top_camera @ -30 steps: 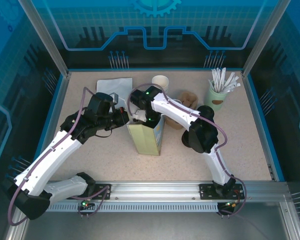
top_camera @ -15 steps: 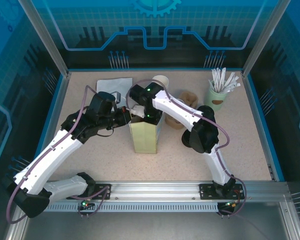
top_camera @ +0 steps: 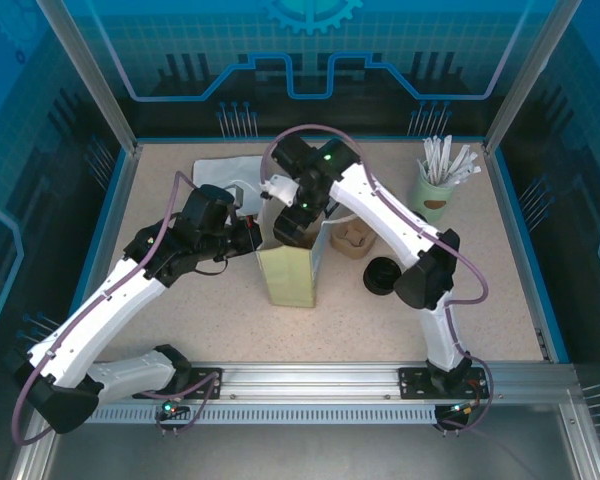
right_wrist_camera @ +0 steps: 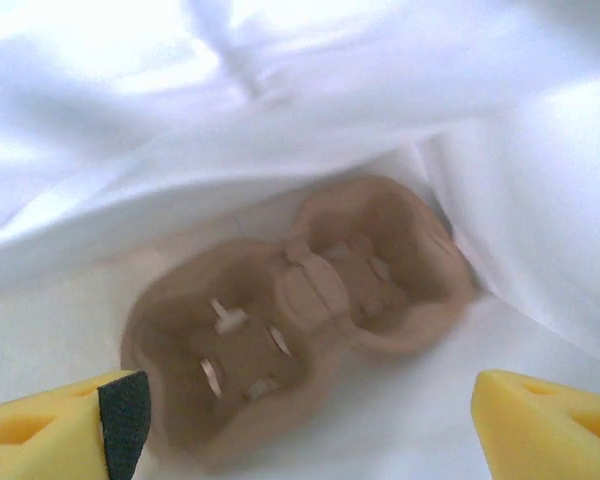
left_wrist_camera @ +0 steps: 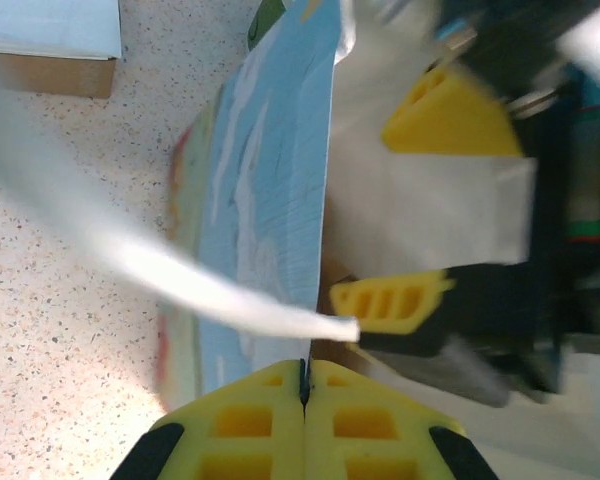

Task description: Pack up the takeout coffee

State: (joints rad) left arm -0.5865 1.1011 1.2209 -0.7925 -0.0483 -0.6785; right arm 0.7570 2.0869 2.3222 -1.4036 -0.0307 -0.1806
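The takeout coffee is hidden. A yellow-green paper bag (top_camera: pixel 292 272) stands upright mid-table, its mouth open. My left gripper (top_camera: pixel 252 238) is shut on the bag's left rim; in the left wrist view its fingers (left_wrist_camera: pixel 305 388) pinch the thin paper edge (left_wrist_camera: pixel 280 170). My right gripper (top_camera: pixel 296 224) hangs open just inside the bag's mouth, with nothing between its fingers. Its camera looks down into the white inside of the bag, where a brown pulp tray (right_wrist_camera: pixel 300 305) lies on the bottom, between the two yellow fingertips (right_wrist_camera: pixel 540 420).
Another brown pulp tray (top_camera: pixel 355 238) lies right of the bag, and a round black thing (top_camera: pixel 380 275) lies by the right arm's elbow. A pale green cup of white straws (top_camera: pixel 435 190) stands back right. A flat white bag (top_camera: pixel 220 170) lies back left.
My right gripper has opened wider and risen into the bag's mouth towards the back, leaving the tray inside. The left gripper has kept its hold on the rim.
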